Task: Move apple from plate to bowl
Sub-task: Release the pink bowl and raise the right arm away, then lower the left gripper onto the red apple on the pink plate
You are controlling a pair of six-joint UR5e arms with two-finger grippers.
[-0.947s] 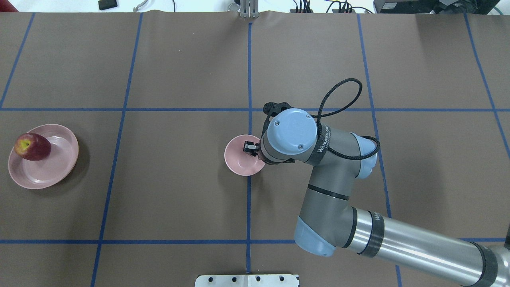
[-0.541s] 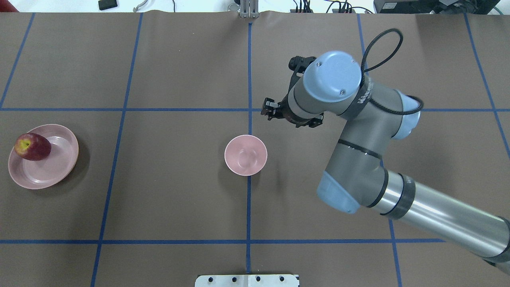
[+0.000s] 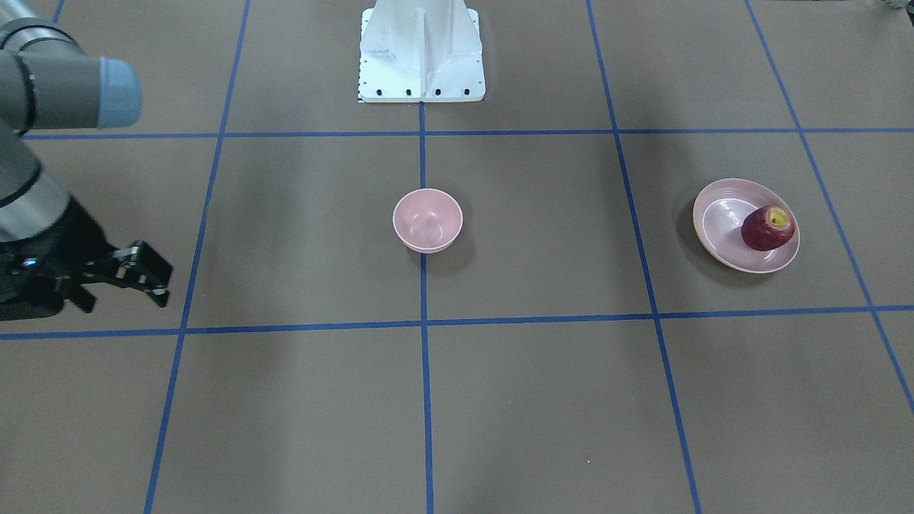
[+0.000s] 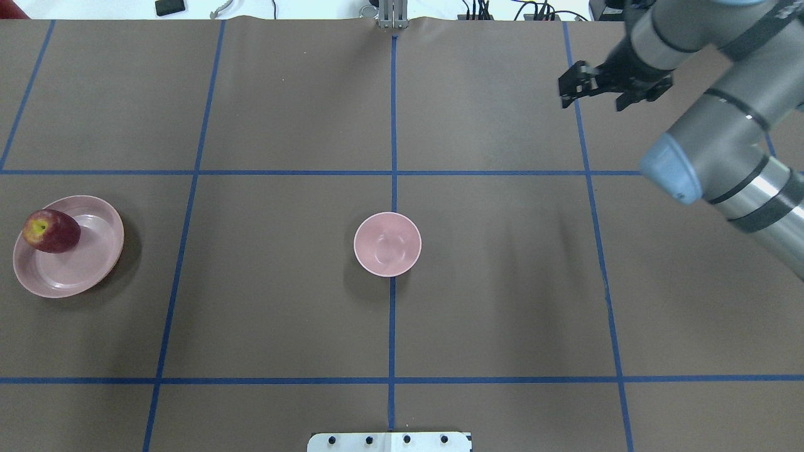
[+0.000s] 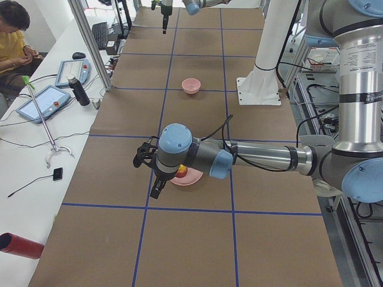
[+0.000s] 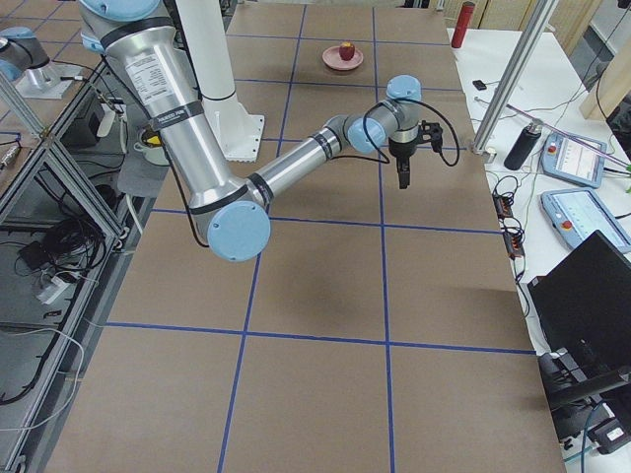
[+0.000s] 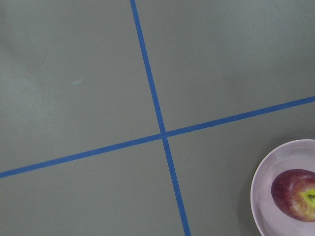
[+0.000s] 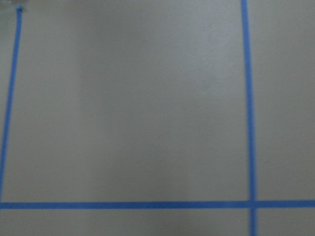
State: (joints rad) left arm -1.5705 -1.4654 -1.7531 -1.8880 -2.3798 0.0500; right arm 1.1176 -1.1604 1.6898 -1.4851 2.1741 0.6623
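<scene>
Glossy bowl (image 4: 402, 252) and plate (image 4: 80, 267) — matt tabletop (image 4: 282, 113).

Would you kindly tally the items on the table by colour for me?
Pink dishes: 2, the plate and the bowl
Red fruit: 1, the apple, lying on the plate
Total: 3

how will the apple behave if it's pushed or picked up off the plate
The apple is round and sits near the plate rim, so a nudge would probably roll it. Its skin looks smooth, so it may slip in a loose grip.
</scene>
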